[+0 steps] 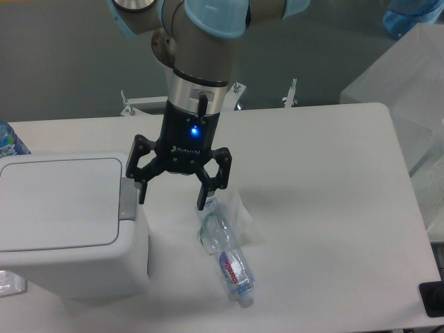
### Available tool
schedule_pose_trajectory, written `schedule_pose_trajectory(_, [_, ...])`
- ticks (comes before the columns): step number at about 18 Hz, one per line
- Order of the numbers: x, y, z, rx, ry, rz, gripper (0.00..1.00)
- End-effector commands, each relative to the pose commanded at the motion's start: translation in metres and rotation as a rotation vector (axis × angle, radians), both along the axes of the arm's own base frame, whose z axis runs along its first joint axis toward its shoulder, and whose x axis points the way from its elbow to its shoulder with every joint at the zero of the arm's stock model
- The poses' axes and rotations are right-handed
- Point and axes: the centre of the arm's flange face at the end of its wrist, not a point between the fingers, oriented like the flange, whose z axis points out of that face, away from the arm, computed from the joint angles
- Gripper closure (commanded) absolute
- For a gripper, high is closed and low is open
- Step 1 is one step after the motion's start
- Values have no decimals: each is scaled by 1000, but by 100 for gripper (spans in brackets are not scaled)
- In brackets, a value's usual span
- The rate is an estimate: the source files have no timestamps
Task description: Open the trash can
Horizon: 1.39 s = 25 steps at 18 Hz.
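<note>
The white boxy trash can (66, 222) stands at the left of the table, its flat lid (59, 201) down and shut. A small grey push tab (127, 200) sits on its right edge. My gripper (173, 199) hangs open and empty just right of the can, one finger (141, 191) close beside the tab and the other over the bottle's top. A clear plastic bottle (225, 253) with a purple label lies on the table below and right of the gripper.
A crumpled clear wrapper (236, 208) lies by the bottle. A blue-capped bottle (10, 142) shows at the far left edge. Clear plastic sheeting (409, 76) covers something at the right. A metal clamp frame (208, 100) stands behind the table.
</note>
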Motion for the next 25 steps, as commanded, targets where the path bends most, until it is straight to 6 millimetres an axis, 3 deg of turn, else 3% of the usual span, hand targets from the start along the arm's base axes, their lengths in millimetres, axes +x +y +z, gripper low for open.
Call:
schedule_pose_trajectory(14, [14,6,-15,5,9,-24,0])
schedule_pose_trajectory(25, [14,6,-18,4,17,-32,0])
